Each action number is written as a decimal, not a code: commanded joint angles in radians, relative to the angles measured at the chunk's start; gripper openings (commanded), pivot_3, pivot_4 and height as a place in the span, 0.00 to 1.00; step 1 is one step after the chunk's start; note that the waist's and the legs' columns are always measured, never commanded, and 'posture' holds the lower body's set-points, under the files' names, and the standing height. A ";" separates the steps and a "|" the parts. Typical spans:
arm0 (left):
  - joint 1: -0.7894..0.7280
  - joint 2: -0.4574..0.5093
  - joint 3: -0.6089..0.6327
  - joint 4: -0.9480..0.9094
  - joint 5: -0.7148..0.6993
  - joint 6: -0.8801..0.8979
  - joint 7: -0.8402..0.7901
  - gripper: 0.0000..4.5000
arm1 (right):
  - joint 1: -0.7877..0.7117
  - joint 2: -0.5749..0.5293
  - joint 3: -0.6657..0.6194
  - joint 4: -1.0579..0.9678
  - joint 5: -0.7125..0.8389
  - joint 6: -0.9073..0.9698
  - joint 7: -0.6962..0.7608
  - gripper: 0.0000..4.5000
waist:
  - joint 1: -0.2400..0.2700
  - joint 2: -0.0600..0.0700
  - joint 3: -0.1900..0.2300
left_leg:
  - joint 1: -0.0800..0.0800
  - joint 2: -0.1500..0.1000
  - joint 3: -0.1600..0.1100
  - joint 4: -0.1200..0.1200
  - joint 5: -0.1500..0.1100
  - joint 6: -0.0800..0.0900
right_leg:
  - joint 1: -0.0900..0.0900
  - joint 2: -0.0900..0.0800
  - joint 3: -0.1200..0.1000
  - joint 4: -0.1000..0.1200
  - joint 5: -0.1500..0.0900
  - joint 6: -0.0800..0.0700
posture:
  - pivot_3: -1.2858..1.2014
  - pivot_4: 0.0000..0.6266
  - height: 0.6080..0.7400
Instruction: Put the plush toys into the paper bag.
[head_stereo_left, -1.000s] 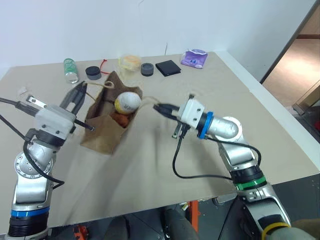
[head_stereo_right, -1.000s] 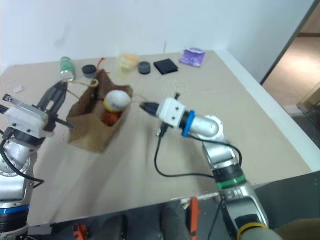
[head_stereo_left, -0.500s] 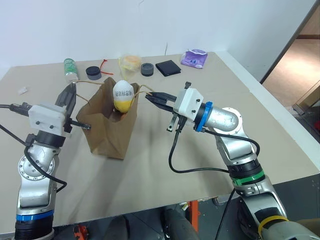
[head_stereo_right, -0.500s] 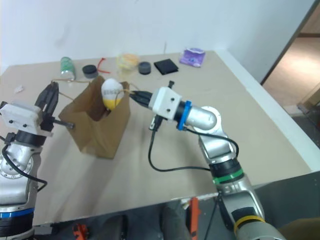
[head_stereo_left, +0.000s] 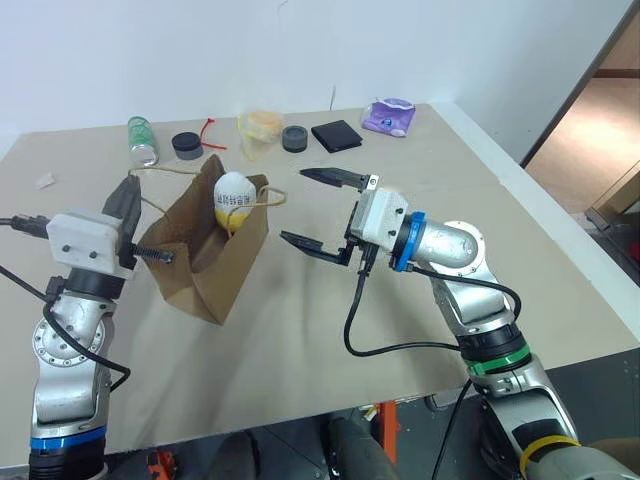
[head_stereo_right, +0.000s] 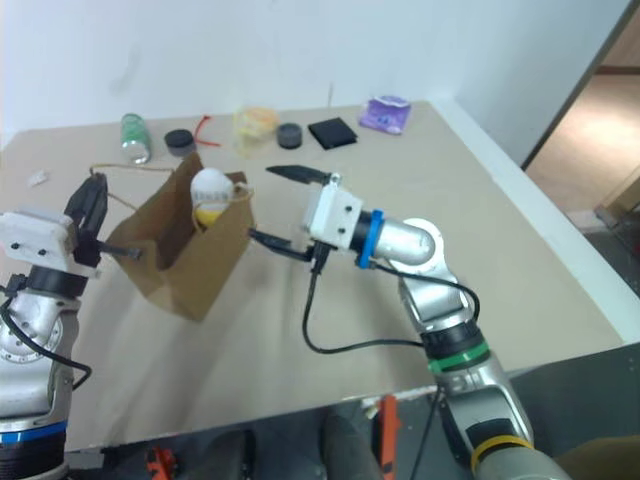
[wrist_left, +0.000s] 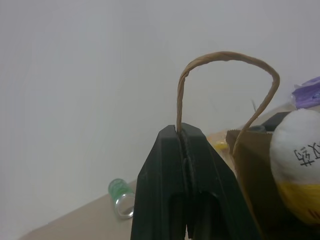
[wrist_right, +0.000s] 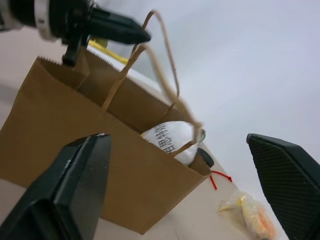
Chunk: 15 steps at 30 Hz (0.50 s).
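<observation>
Now released by right gripper (head_stereo_left: 318, 208), fingers wide apart just beside the bag; previously pinched together at a handle. Paper bag (head_stereo_left: 205, 265) stands on surface (head_stereo_left: 420, 160), held by left gripper (head_stereo_left: 128, 196), fingers pressed together on one cord handle (wrist_left: 227, 80), presumably to keep the mouth up and contents in. White egg toy (head_stereo_left: 233, 198) sits high in the open mouth, yellow end down, not fully sunk. Gingerbread figure not discernible, presumably deeper inside.
</observation>
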 joint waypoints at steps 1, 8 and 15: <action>0.006 0.012 0.008 -0.050 -0.020 0.004 -0.015 0.29 | -0.034 0.000 -0.045 -0.051 0.063 0.035 0.004 1.00 | 0.000 0.000 0.000 | 0.000 0.000 0.000 0.000 0.000 0.000 | 0.000 0.000 0.000 0.000 0.000 0.000 | 0.52 0.24 1.00; 0.045 0.005 0.015 -0.105 -0.080 0.065 -0.038 0.98 | -0.045 -0.002 -0.091 -0.069 0.264 0.300 0.025 1.00 | 0.000 0.000 0.000 | 0.000 0.000 0.000 0.000 0.000 0.000 | 0.000 0.000 0.000 0.000 -0.001 -0.001 | 0.52 0.24 1.00; 0.132 0.006 0.094 -0.260 -0.222 0.242 -0.011 0.99 | -0.079 -0.010 -0.141 0.048 0.344 0.433 0.067 1.00 | -0.001 0.000 0.000 | 0.000 0.000 0.000 0.000 0.000 0.000 | 0.000 0.000 0.000 0.000 -0.001 -0.002 | 0.52 0.24 1.00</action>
